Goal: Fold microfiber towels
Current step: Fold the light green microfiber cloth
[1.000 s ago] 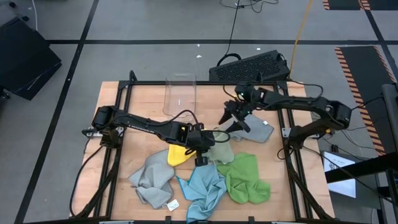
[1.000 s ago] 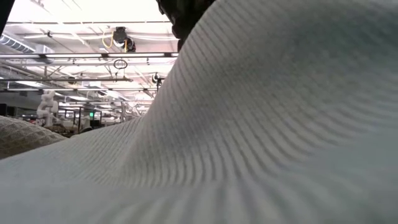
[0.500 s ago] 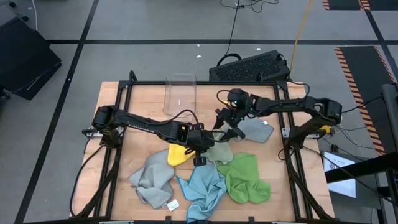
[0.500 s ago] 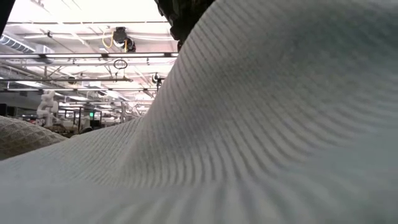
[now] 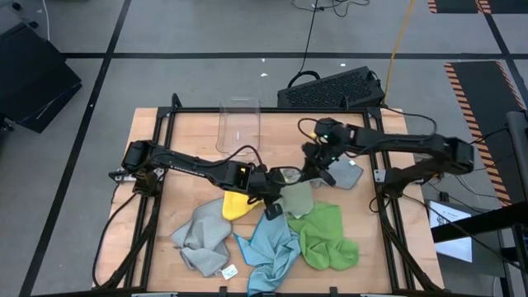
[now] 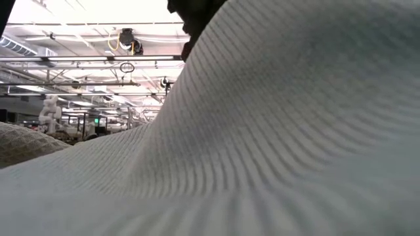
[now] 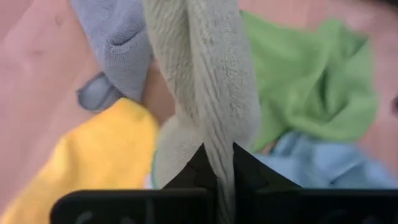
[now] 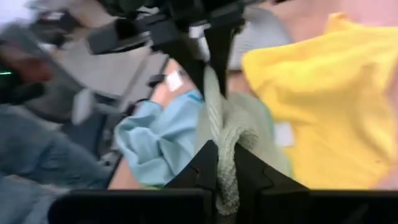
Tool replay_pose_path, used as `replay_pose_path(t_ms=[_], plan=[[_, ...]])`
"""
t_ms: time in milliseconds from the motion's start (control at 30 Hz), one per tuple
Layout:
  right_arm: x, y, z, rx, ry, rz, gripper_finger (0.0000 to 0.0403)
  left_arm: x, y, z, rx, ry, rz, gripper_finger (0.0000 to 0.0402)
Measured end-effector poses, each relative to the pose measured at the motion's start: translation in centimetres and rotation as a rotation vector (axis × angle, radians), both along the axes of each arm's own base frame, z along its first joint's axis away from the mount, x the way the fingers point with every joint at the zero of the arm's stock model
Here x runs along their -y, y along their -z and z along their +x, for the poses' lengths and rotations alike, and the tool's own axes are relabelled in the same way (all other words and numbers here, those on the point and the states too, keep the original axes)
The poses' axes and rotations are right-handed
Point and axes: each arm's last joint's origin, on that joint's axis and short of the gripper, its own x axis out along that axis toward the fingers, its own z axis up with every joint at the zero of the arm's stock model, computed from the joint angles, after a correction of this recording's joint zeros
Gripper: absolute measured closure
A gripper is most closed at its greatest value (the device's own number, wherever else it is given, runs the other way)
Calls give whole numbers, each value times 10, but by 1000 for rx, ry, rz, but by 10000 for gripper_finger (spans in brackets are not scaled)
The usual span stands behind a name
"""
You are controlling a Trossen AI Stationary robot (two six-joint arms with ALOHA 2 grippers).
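Note:
Both grippers are shut on the pale green towel near the table's middle. My left gripper reaches in from the left and my right gripper from the far right. The towel is bunched into a thick strip that runs between them. Beneath them lie the yellow towel, the light blue towel and the bright green towel. One grey towel lies near left, another at the right. A ribbed cloth fills the low view. My left gripper pinches a bunched fold of the pale green towel between its two fingers. The cloth runs away from the fingers as a thick strip. My right gripper pinches the other end of that bunched strip between its two fingers, several layers gathered together. The strip stretches from it straight to the left gripper.
A clear plastic bin stands at the far edge, left of centre. A black keyboard lies on the floor beyond the table. Bare wood shows at the far left. The other towels crowd the near middle.
My right gripper has come from beside the right-hand grey towel toward the left gripper and shut on the pale green towel next to it. The left gripper has kept its hold and barely moved.

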Motion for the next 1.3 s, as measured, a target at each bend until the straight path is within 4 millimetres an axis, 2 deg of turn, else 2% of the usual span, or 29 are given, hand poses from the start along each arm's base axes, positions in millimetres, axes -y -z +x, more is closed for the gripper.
replay_pose_path(t_ms=[200,400,533,700,800,867,967,1067,1233,1300], plan=[[-15,-19,-24,-69,159,-105,397,4,-4,4,47,-95,-162,331],[-29,-35,-42,-36,242,-203,397,4,-5,4,49,-156,-232,243],[-33,-42,-52,-23,261,-228,397,4,-21,0,112,-135,-233,195],[-36,-45,-62,-36,288,-242,397,-2,-57,-11,285,-141,-65,159],[-37,-48,-66,-36,305,-213,397,-8,-80,-7,477,-123,88,136],[-39,-49,-67,-34,298,-205,397,-14,-87,-3,552,-92,169,117],[-42,-47,-71,-48,245,-220,397,-30,-79,11,591,-36,195,91],[-48,-48,-75,-36,191,-255,397,-57,-69,23,609,-25,225,83],[-58,-46,-80,-15,58,-363,397,-108,-64,32,673,-44,209,115],[-62,-44,-81,-17,16,-421,397,-125,-48,38,644,-18,197,134]])
